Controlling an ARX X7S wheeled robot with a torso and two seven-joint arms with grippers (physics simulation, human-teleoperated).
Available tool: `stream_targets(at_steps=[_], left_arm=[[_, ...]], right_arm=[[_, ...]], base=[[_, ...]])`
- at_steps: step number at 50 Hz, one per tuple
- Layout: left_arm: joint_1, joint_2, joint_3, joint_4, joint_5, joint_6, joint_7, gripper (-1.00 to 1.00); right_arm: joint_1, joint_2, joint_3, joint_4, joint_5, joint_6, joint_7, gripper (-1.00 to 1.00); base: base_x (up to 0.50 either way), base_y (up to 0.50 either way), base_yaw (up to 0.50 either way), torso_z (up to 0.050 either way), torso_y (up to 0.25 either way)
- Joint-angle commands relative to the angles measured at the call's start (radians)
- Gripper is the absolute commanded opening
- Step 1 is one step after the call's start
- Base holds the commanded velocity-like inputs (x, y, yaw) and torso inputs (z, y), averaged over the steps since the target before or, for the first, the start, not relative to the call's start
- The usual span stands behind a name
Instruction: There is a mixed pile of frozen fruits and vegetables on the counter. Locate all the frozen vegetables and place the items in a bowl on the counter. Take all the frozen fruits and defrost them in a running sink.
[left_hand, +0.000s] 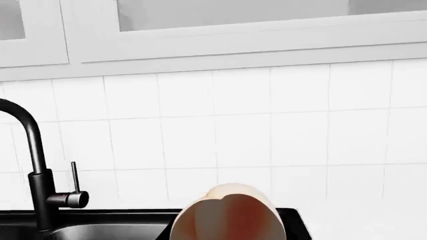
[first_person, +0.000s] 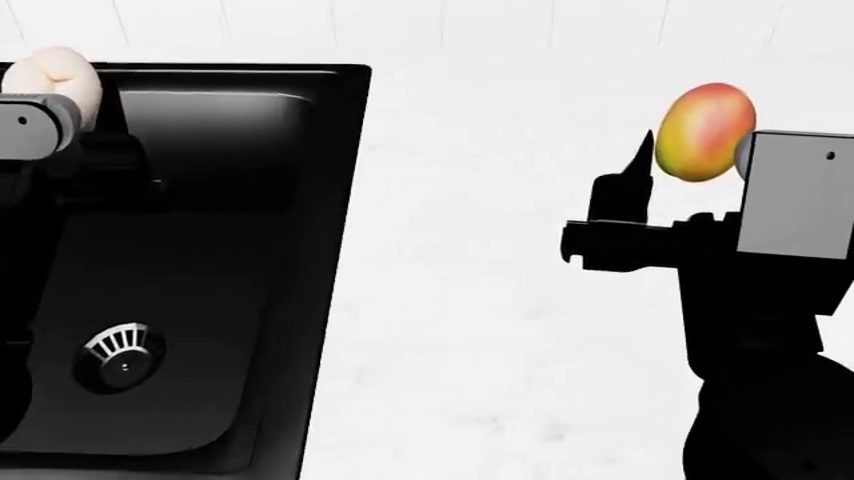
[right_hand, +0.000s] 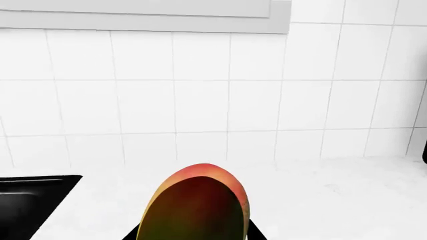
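right gripper (first_person: 667, 160) pinching the mango (first_person: 705, 130) mid-right of the head frame, above the counter (first_person: 467, 300) | left gripper (first_person: 40, 110) over the sink (first_person: 200, 250), upper left — grips a pale item | mango likely hard, slick — hold its middle

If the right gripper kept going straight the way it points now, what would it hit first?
Probably the white tiled wall. The right gripper holds the mango above bare counter; nothing else shows ahead, though depth is uncertain.
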Motion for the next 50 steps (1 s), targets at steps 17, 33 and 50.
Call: stream_targets(at_steps=[17, 33, 50], left_arm=[[0.001, -0.007, -0.009, -0.001, -0.015, 0.004, -0.008, -1.00], [-0.004, -0.007, -0.006, -0.001, -0.015, 0.002, -0.009, -1.00], [0.001, -0.010, -0.008, 0.000, -0.019, 0.003, -0.011, -1.00]], right_arm=[[0.011, -0.013, -0.010, 0.003, -0.031, 0.013, -0.027, -1.00], [0.007, -0.019, -0.011, 0.009, -0.037, 0.004, -0.037, -1.00], [0.005, -0.026, -0.009, 0.019, -0.040, 0.000, -0.037, -1.00]], base=[[-0.08, 0.50, 0.00, 0.000, 0.000], [0.00, 0.50, 0.00, 0.000, 0.000], [0.00, 0.50, 0.00, 0.000, 0.000]])
